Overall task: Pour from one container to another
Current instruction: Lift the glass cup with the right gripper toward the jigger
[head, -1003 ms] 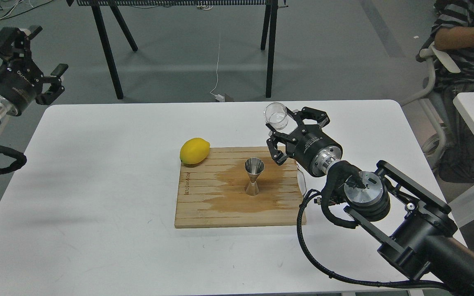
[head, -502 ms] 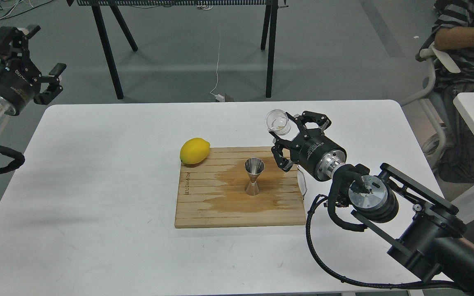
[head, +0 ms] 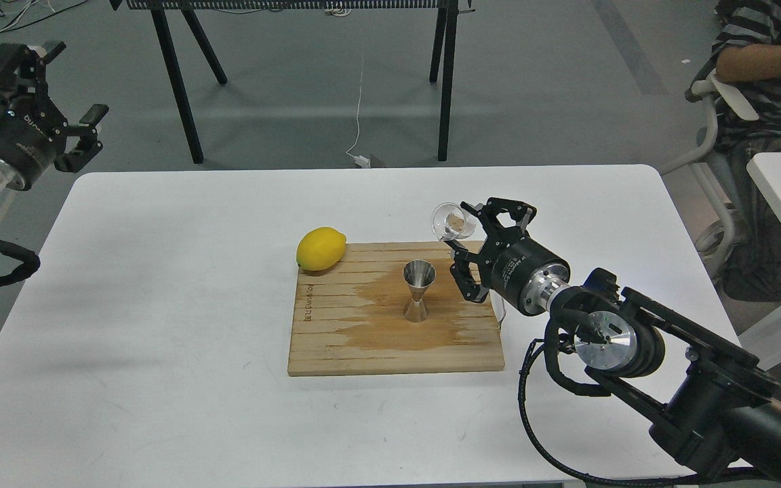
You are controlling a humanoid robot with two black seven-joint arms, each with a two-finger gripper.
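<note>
- Holding the small clear glass cup tipped on its side, the right gripper had its fingers closed around the cup, mouth turned toward nine o'clock.
- The cup hung in the air above the far right part of the wooden board, up and toward two o'clock from the steel jigger, and not yet over it.
- The jigger stood upright near the middle of the board, at the centre of a dark wet patch soaked into the wood.
- A lemon rested at the board's far left corner, about ten o'clock from the jigger and well apart from it.
- The left gripper hovered off the table's far left corner, at ten o'clock in the view, fingers spread apart and holding nothing.
- Whether any liquid remained in the cup could not be told.
- To pour well, the cup's lip probably needed to slide toward eight o'clock until it sat directly over the jigger's narrow mouth, close above it.
- Tilting slowly would matter, since the jigger's opening was small and the wet patch suggested liquid had already missed it.
- The grip looked firm enough; knocking the light jigger seemed the main risk.
</note>
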